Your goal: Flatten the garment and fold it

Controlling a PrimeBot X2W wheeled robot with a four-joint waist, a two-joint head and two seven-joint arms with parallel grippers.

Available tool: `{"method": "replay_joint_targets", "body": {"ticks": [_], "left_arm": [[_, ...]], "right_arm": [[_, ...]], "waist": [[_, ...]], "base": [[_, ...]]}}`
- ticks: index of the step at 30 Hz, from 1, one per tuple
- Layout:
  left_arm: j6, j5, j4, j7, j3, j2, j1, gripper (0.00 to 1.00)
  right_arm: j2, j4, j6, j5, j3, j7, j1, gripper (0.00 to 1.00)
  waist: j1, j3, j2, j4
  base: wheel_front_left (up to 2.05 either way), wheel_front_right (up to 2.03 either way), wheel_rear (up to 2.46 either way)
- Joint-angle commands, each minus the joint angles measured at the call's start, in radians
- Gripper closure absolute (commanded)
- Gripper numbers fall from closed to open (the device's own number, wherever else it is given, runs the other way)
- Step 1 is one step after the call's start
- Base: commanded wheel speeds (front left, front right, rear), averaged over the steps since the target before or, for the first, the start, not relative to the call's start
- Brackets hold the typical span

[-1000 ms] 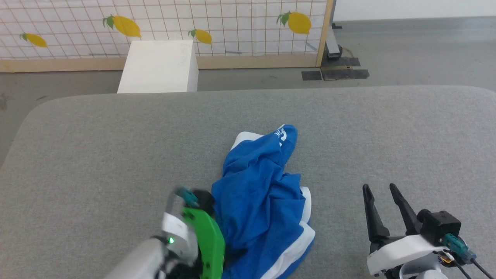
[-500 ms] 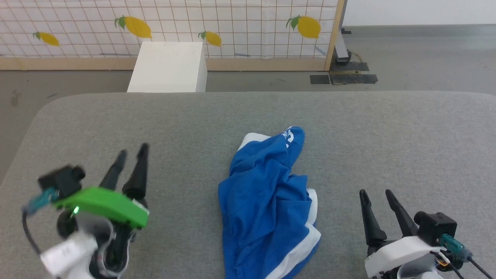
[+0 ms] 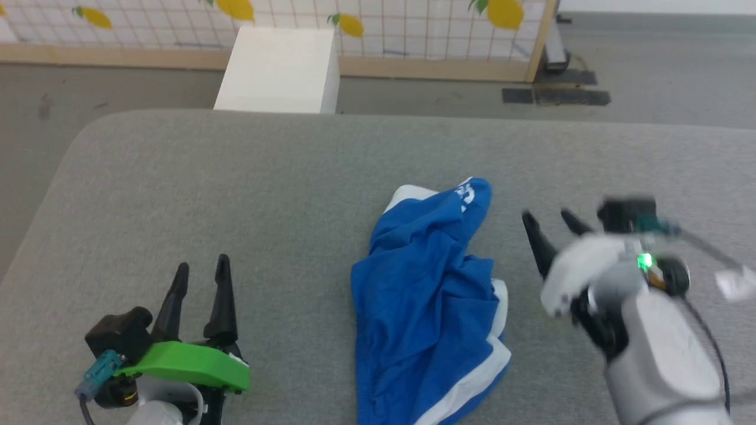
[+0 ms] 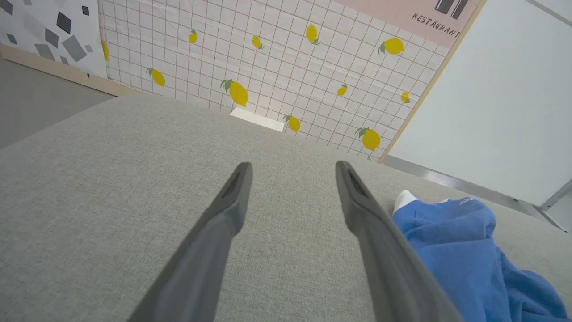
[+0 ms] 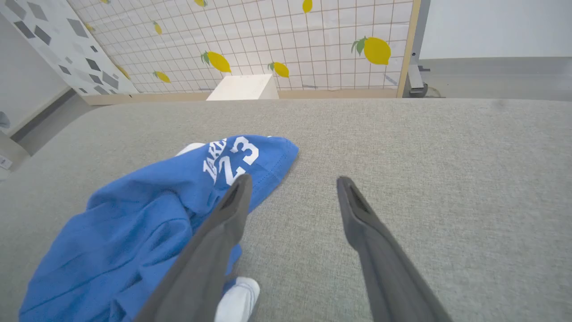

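Right gripper [image 3: 546, 216], jaws apart and empty, is seen at three o'clock of the shorts [image 3: 422, 295]; left gripper [image 3: 202, 264], likewise spread with nothing held, is parked at nine. Shorts are bunched on the table [image 3: 236, 177]: nothing flattened, nothing folded, everything is left. Their near end is cut off at six; the right gripper is blurred; no waistband can be made out.
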Motion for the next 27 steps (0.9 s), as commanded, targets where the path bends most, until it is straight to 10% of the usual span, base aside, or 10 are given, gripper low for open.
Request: {"method": "replay_joint_targets", "body": {"ticks": [1, 10, 21, 22, 23, 24, 27], "left_arm": [[-0.011, 0.013, 0.002, -0.004, 0.006, -0.010, 0.005, 0.00], [-0.090, 0.040, 0.053, -0.005, 0.033, -0.075, -0.065, 0.00], [-0.148, 0.064, 0.074, -0.005, 0.076, -0.143, -0.080, 0.00], [-0.150, 0.067, 0.076, -0.005, 0.078, -0.144, -0.078, 0.00], [-0.153, 0.071, 0.078, -0.005, 0.081, -0.146, -0.076, 0.00], [-0.155, 0.073, 0.080, -0.005, 0.083, -0.147, -0.074, 0.00], [-0.159, 0.086, 0.081, -0.005, 0.091, -0.150, -0.066, 0.00]], "right_arm": [[-0.001, 0.036, 0.006, -0.017, -0.002, 0.042, -0.056, 0.00], [-0.001, 0.296, 0.006, -0.156, 0.014, 0.250, -0.292, 0.00], [-0.001, 0.445, 0.006, -0.227, -0.018, 0.247, -0.305, 0.00], [-0.001, 0.453, 0.006, -0.222, -0.015, 0.251, -0.305, 0.54], [-0.001, 0.460, 0.006, -0.218, -0.008, 0.248, -0.308, 0.86], [-0.001, 0.464, 0.006, -0.212, 0.000, 0.244, -0.309, 1.00], [-0.001, 0.447, 0.006, -0.176, 0.020, 0.201, -0.313, 1.00]], "waist": [[0.0000, 0.051, -0.0001, 0.047], [0.0000, 0.156, -0.0001, 0.167], [0.0000, 0.186, -0.0001, 0.219], [0.0000, 0.184, -0.0001, 0.216], [0.0000, 0.182, -0.0001, 0.210], [0.0000, 0.178, -0.0001, 0.204], [0.0000, 0.159, -0.0001, 0.173]], "base": [[0.00, 0.00, 0.00], [0.00, 0.00, 0.00], [0.00, 0.00, 0.00], [0.00, 0.00, 0.00], [0.00, 0.00, 0.00], [0.00, 0.00, 0.00], [0.00, 0.00, 0.00]]}}
